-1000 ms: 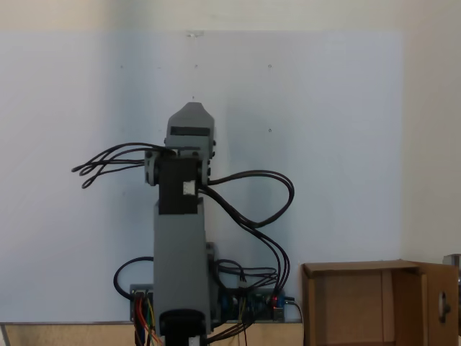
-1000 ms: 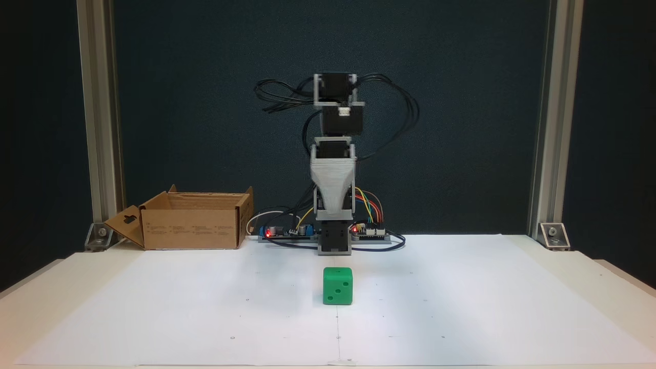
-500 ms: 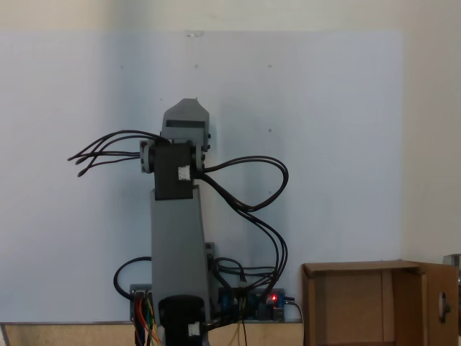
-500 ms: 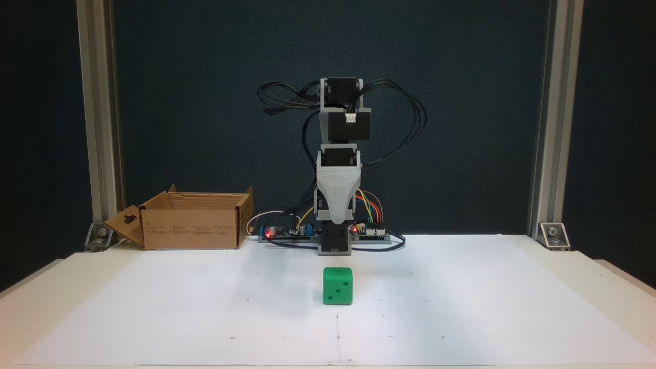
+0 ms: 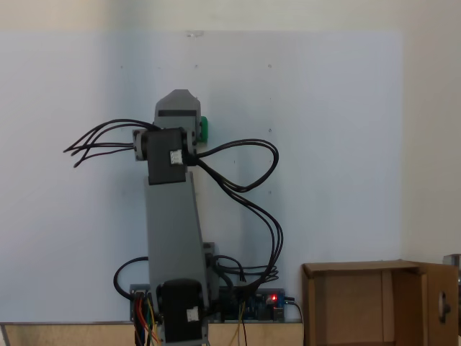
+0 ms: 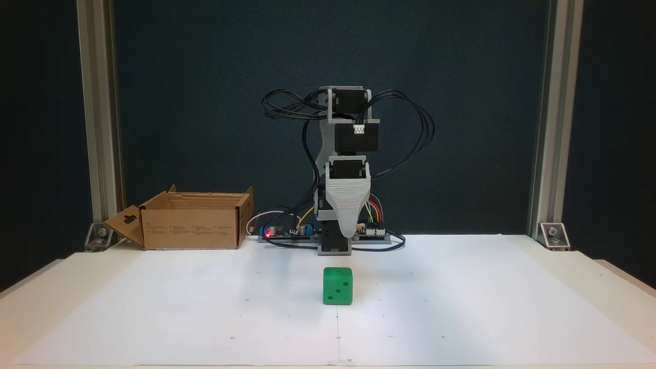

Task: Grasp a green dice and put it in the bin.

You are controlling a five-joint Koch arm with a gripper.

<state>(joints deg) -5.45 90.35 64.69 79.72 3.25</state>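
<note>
Hanging tip-down above the white worktop (image 6: 461, 307), the tool (image 6: 349, 233) shows as one grey tapered jaw facing the camera, so whether it is released or clenched cannot be told; it grasps nothing. The green dice (image 6: 337, 286) sits on the worktop below the tool and in front of it, towards the camera in that fixed view, slightly to the left of the tip and apart from it. Three pips show on its front face and one on its top face. In a fixed view from behind the arm, a sliver of the dice (image 5: 204, 128) peeks out to the right of the tool's grey body. The bin (image 6: 192, 221) stands well to the tool's left in the front view, open flaps up, at the worktop's rear edge.
</note>
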